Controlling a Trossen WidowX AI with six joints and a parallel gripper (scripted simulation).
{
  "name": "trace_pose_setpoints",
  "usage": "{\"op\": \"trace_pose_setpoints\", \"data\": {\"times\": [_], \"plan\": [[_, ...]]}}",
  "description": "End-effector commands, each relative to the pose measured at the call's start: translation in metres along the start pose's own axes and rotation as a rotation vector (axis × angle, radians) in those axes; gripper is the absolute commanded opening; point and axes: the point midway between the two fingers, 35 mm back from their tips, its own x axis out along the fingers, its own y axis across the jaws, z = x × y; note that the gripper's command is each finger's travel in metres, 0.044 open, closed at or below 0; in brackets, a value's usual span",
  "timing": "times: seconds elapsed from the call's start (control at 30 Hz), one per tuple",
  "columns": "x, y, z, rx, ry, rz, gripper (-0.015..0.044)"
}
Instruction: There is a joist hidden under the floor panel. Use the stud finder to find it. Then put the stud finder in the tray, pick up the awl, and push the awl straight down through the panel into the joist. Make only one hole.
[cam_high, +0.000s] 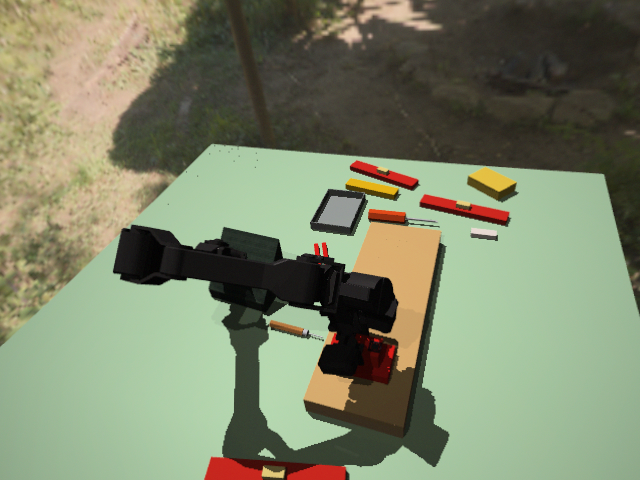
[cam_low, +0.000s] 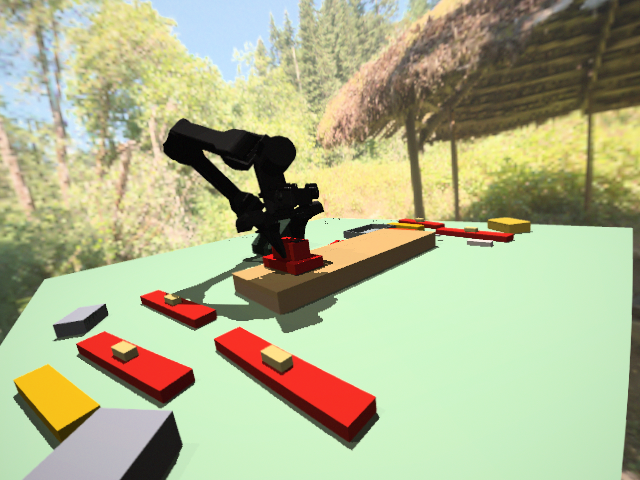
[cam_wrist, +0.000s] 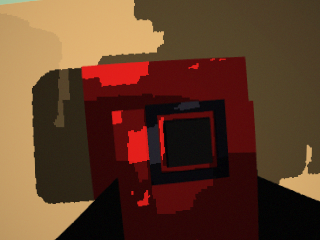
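Note:
The tan floor panel (cam_high: 405, 258) (cam_low: 361, 253) (cam_wrist: 75, 35) lies lengthwise on the green table. My gripper (cam_high: 361, 355) (cam_low: 288, 249) (cam_wrist: 176, 182) points down and is shut on the red stud finder (cam_high: 383, 364) (cam_low: 297, 260) (cam_wrist: 200, 80), which rests flat on the panel's near half. A brown-handled awl (cam_high: 287, 328) lies on the table left of the panel, beside the arm. The dark tray (cam_high: 343, 194) (cam_low: 361, 230) with a grey floor stands past the panel's far left corner. In the wrist view the stud finder fills the middle, with a dark square window.
An orange-handled tool (cam_high: 387, 215) lies at the panel's far end. Red bars (cam_high: 463, 208) (cam_low: 294, 382), yellow blocks (cam_high: 491, 181) (cam_low: 54, 397), a white block (cam_high: 483, 233) and grey blocks (cam_low: 80, 319) are scattered at the far and near table ends. The robot base (cam_high: 250, 248) stands left of the panel.

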Motion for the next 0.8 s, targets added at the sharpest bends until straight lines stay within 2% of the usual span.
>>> {"op": "trace_pose_setpoints", "data": {"times": [0.0, 0.43, 0.77], "plan": [[0.0, -0.015, 0.001, 0.011, 0.0, -0.007, 0.0], [0.0, -0.043, 0.001, 0.01, 0.0, -0.008, 0.0], [0.0, -0.037, 0.0, 0.004, 0.0, -0.003, 0.0]]}}
